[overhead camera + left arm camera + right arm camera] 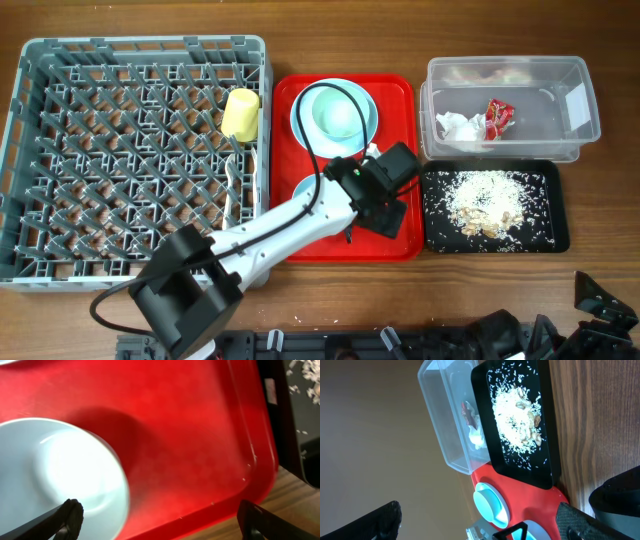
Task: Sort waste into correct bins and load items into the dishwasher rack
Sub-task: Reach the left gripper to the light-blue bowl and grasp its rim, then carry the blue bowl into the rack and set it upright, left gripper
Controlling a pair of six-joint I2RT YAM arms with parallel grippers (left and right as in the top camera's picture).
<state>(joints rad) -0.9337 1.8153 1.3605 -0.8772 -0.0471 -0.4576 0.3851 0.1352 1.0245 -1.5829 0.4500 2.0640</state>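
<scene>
Yellow cup [241, 113] lay racked, waste [487, 203] binned; plate [300, 112] and two bowls [338, 112] sat on the tray [396, 100], left gripper [160, 517] spread wide above one.

Small pale blue bowl [303, 187] mostly hidden under left arm [290, 222]; left-wrist view crops it bottom-left.
</scene>
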